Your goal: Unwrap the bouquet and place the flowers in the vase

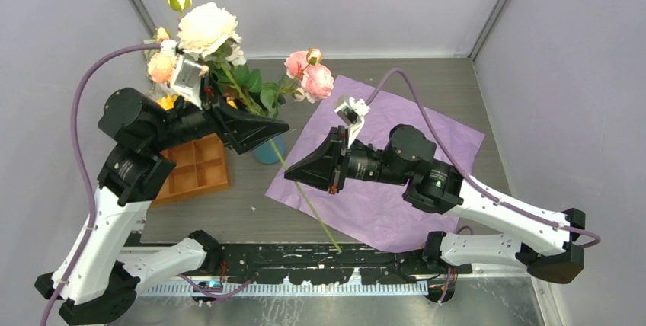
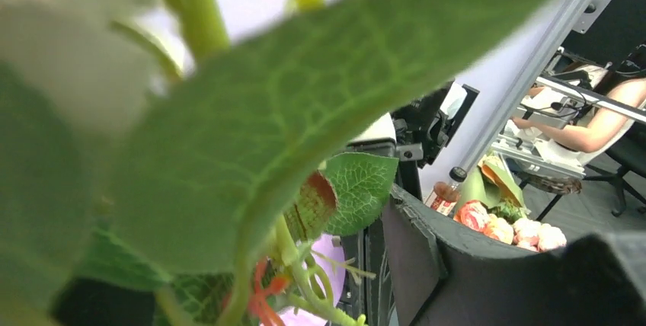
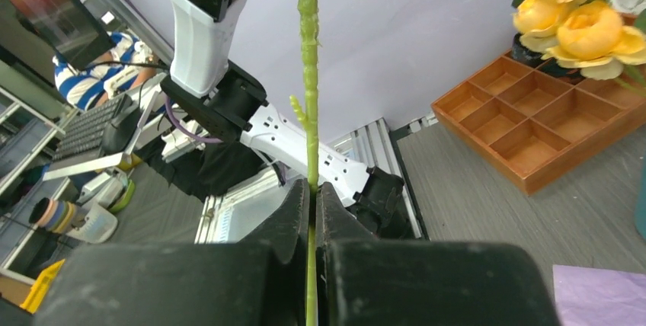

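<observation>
Pinched flower stem (image 3: 308,75) tight in right gripper (image 3: 312,193) beside the vase (image 1: 267,153), likely for guiding in; could not tell spread of left gripper (image 1: 263,132).

We look down on 2 arms working over a grey table (image 1: 251,212). The left gripper (image 1: 283,128) reaches in over the teal vase (image 1: 267,154) and hides most of it. The flowers (image 1: 207,29) rise from there, a large cream bloom highest, pink blooms leaning right, a peach one beside the left wrist. An orange tray (image 1: 199,167) lies just left of the vase, partly under the left arm. The purple paper sheet (image 1: 396,212) lies flat to the right, beneath the right arm. The right gripper (image 1: 292,176) is closed on 1 long green stem (image 1: 324,225), which slants from beside the vase down to the table's near edge.
</observation>
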Robot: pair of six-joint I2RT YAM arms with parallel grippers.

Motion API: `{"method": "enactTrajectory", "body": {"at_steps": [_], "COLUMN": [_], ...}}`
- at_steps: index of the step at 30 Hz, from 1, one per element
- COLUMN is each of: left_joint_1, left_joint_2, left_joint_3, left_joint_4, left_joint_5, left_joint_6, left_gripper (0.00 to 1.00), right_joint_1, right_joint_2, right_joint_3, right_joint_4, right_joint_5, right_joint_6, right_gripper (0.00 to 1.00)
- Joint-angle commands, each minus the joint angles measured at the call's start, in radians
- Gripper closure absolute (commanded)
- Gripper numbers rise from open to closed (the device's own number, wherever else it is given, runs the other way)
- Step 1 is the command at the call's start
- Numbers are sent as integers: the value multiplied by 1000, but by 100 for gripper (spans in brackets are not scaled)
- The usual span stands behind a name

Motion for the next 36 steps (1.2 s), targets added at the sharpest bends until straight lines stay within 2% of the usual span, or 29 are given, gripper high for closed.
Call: {"method": "enactTrajectory", "body": {"at_steps": [1,4,10,16,18,19,22,25,26,28,36], "left_joint_1": [3,3,4,4,3,3,3,3,3,3,3], "left_joint_2": [-44,-74,-121,-137,-129,-128,-128,-125,-119,-101,13], "left_joint_3": [21,28,20,39,50,53,63,102,126,177,322], "left_joint_4": [25,4,-15,-55,-73,-81,-105,-169,-196,-260,-451], "left_joint_5": [-51,-85,-147,-234,-264,-278,-337,-423,-452,-514,-873], "left_joint_6": [59,72,89,116,122,126,144,179,193,220,302], "left_gripper": [40,46,78,87,89,90,92,93,93,93,95], "right_joint_1": [35,45,49,48,49,49,49,48,48,48,49], "right_joint_2": [15,23,31,42,39,35,17,-20,-36,-76,-258], "right_joint_3": [28,18,9,8,9,8,5,-15,-22,-37,-120], "right_joint_4": [54,66,70,57,47,42,22,1,-6,-35,-95], "right_joint_5": [41,55,83,127,158,171,213,265,286,352,542], "right_joint_6": [-38,-34,-39,-39,-39,-43,-56,-71,-80,-97,-131], "right_gripper": [99,99,99,99,89,79,40,15,10,6,1]}}
